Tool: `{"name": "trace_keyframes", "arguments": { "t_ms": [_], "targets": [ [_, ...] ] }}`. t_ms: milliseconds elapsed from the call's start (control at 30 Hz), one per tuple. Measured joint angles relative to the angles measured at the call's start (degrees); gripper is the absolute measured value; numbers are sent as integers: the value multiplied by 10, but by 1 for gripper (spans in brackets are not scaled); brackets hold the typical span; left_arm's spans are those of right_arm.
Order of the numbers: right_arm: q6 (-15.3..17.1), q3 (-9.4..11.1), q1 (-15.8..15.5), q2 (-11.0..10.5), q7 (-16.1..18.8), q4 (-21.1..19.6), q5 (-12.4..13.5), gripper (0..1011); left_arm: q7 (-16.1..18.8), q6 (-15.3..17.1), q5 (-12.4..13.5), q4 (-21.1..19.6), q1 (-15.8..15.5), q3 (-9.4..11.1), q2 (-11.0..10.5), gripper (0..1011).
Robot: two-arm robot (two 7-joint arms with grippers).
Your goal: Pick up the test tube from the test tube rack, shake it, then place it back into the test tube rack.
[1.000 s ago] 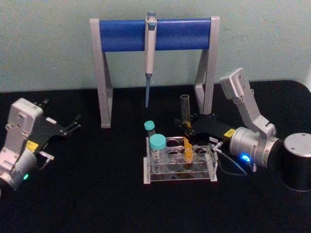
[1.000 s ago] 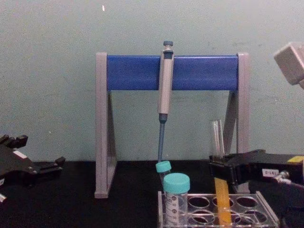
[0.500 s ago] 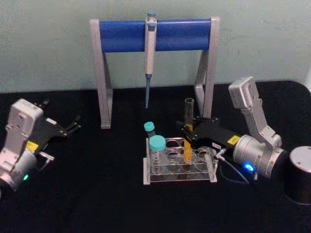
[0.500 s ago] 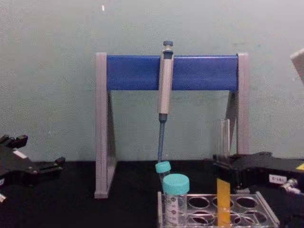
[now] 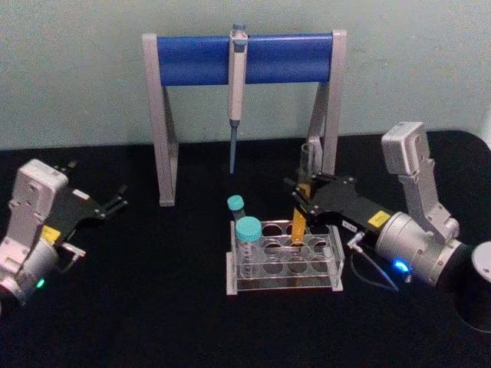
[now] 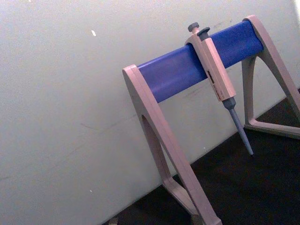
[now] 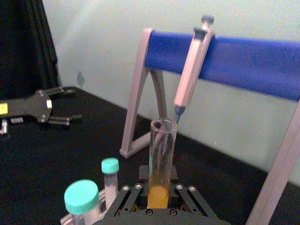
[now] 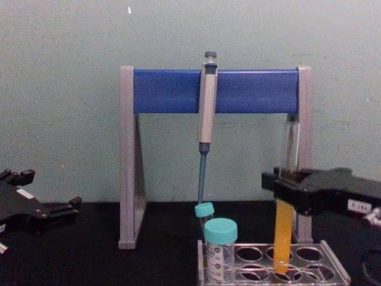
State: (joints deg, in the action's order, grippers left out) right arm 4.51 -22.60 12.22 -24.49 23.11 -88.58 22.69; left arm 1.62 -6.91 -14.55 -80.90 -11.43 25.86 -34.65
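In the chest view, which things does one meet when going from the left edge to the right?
left gripper, open → left leg of the pipette stand → pipette → test tube, gripped by the right gripper

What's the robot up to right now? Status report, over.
Right gripper shut on test tube, tip at test tube rack top. Left gripper open, parked left. Capped tubes stand clear.

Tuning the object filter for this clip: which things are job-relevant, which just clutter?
Job: test tube, gripped by right tool; test tube rack.
Lying about: pipette; pipette stand; two teal-capped tubes in the rack; left tool, parked at left.
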Motion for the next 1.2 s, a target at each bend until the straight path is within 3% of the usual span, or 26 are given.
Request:
{"name": "trace_keyframes", "arguments": {
  "t_ms": [433, 967, 1200],
  "targets": [
    [-17, 19, 1, -3, 0, -45, 0, 232, 0, 0, 0, 0, 0, 0, 0, 1001],
    [-19, 17, 25, 14, -9, -23, -12, 232, 0, 0, 0, 0, 0, 0, 0, 1001],
    [-10, 37, 3, -6, -16, -46, -18, 233, 0, 0, 0, 0, 0, 0, 0, 1001]
  ]
}}
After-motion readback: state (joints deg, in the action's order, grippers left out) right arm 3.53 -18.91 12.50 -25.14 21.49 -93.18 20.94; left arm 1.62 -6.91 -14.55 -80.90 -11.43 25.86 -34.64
